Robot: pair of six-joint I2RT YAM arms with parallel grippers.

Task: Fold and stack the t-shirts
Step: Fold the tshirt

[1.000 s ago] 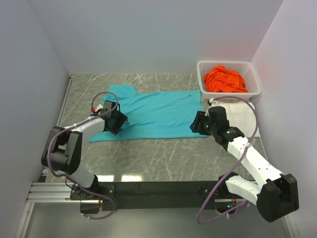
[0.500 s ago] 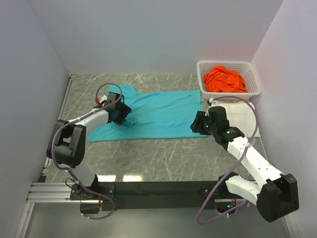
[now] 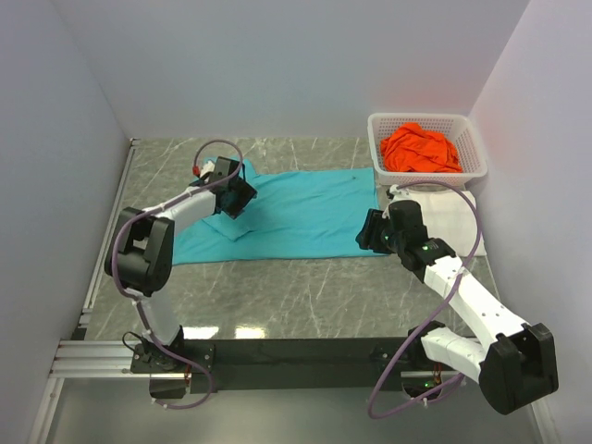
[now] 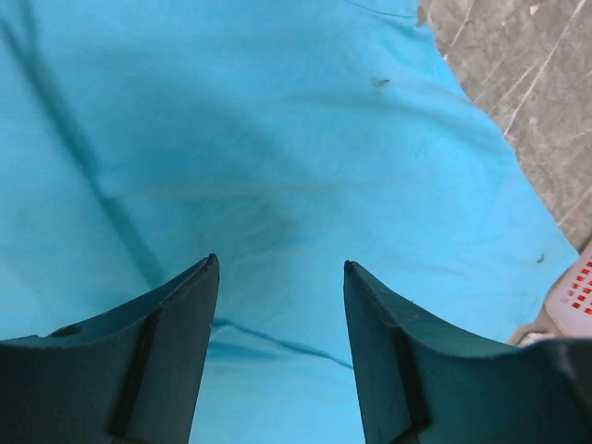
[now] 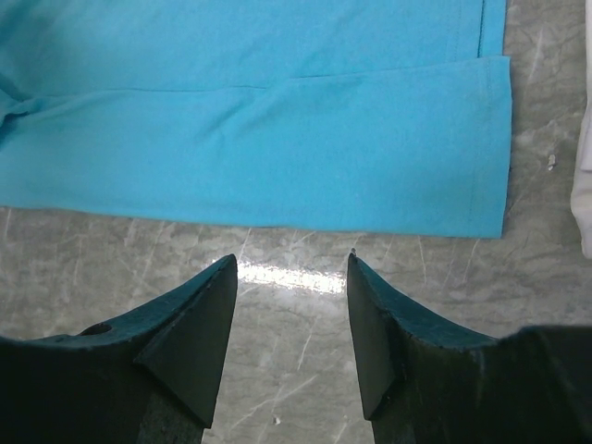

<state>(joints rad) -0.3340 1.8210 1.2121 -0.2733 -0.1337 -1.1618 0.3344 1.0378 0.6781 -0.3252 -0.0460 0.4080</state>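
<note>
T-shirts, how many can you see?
3. The teal shirt lies spread mid-table, the orange shirt is bunched in the basket, the white shirt lies in front of the basket. More may hide under the orange one.

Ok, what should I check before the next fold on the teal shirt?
1. Teal shirt spread on the table: ok.
2. Left tool open, empty, over the shirt: ok.
3. Right tool open, empty, over bare table beside the shirt's hem: ok.
4. White shirt apart from the teal one: ok.
5. Orange shirt in the basket, out of the way: ok.
6. Left tool's height above the cloth: cannot tell.
</note>
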